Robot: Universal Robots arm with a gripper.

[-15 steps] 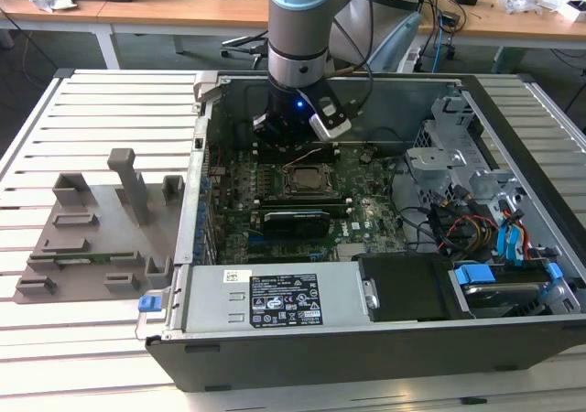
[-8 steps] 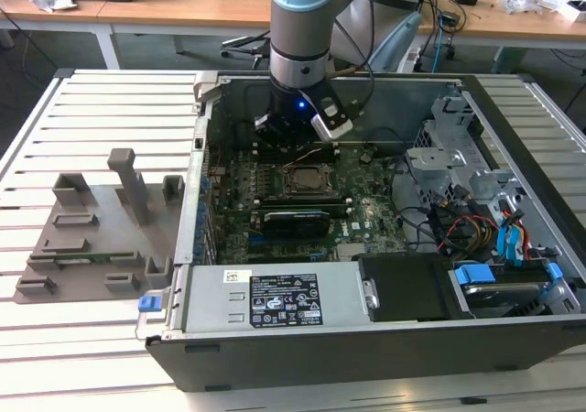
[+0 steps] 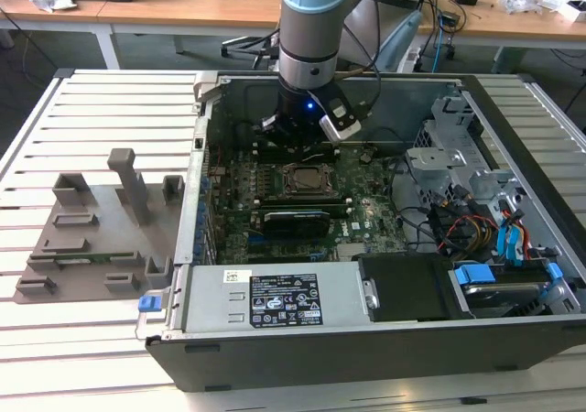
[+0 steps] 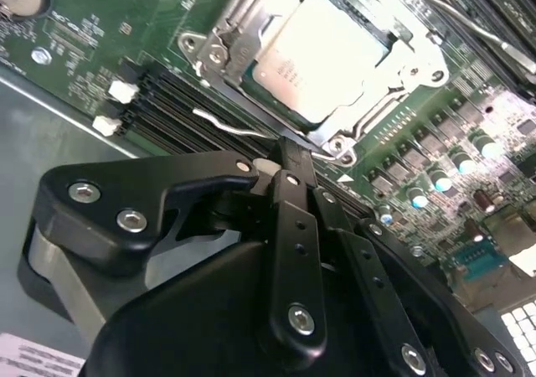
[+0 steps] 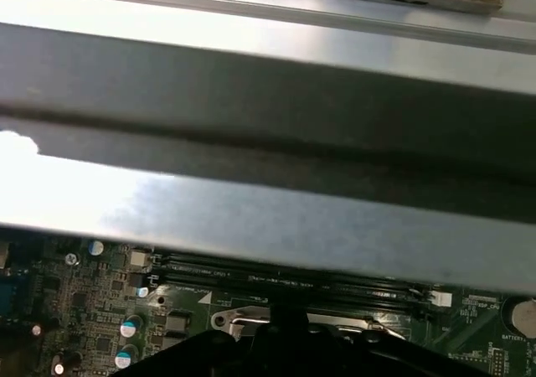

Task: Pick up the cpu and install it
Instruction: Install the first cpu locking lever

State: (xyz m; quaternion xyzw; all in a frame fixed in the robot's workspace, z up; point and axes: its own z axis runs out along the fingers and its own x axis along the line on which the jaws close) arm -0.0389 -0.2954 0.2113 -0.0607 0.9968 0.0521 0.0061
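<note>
The cpu, a pale silver square, lies flat inside the metal socket frame on the green motherboard. In the exterior view the socket sits mid-board inside the open computer case. My gripper hangs low over the board just beside the socket frame. Its black fingers are pressed together with nothing between them, and their tips are close to the thin wire lever. In the exterior view the gripper stands on the far side of the socket.
The case's grey metal wall rises close behind the gripper. Memory slots run alongside the socket. A black card lies in front of it. The power supply, drive cage and cables take up the case's front and right. A grey fixture stands at the exterior view's left.
</note>
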